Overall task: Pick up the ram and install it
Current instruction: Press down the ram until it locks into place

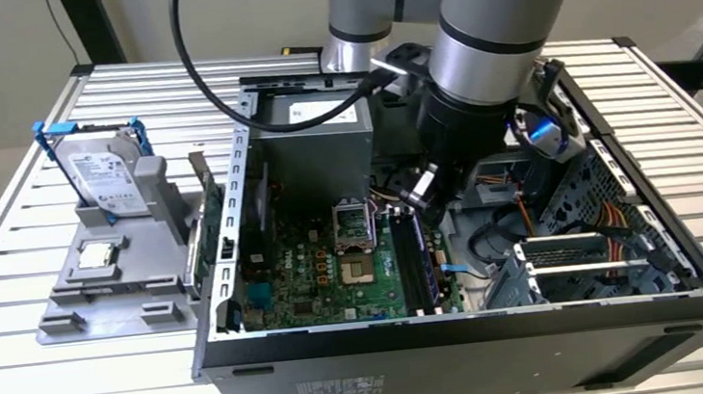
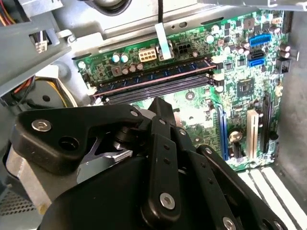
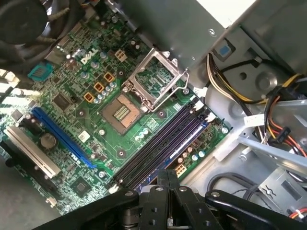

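Gripper (image 1: 418, 189) down inside open PC case (image 1: 468, 336), hanging just above black memory slots (image 3: 160, 146) on green motherboard (image 1: 314, 278). In first wrist view, fingers (image 3: 162, 178) pressed together w/ nothing pinched between. Ram (image 1: 435, 257) standing on edge in slot row nearest drive-cage side of board, right under gripper; in second wrist view seen as long dark strip w/ bluish chips (image 2: 153, 74) along outermost slot. Can't tell if fully seated or if gripper touching it. CPU socket (image 3: 122, 110) w/ metal frame flipped up, just beside slots. Outside case, toward exterior view's left: grey holder (image 1: 110, 298) on slatted table (image 1: 34, 382), w/ hard drive (image 1: 105, 177) in blue frame standing upright in it and small square processor chip (image 1: 99, 252) lying flat in front of drive.
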`<state>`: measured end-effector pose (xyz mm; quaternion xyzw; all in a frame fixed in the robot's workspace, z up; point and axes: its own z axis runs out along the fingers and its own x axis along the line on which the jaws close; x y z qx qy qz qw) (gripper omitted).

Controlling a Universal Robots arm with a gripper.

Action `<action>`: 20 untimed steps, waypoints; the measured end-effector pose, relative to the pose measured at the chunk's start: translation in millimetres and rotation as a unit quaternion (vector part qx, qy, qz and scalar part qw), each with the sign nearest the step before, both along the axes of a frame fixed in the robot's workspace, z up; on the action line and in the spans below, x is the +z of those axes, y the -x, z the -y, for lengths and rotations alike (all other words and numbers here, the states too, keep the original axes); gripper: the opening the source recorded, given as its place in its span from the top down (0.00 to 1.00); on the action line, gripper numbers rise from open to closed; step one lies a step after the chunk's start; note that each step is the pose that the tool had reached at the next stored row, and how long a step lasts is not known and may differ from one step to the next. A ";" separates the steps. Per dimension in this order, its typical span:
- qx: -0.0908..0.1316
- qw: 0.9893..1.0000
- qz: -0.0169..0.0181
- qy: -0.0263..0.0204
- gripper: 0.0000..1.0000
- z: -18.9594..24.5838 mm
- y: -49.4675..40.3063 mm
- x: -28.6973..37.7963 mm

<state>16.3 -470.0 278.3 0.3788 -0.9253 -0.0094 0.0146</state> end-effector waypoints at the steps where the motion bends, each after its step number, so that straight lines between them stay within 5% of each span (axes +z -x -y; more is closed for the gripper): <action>1: 0.005 1.000 0.000 0.000 1.00 -0.3 0.0 -0.1; 12: 0.048 0.999 0.000 0.000 1.00 -4.8 0.0 -1.2; 20: 0.084 0.996 0.000 0.000 1.00 -8.4 0.0 -2.3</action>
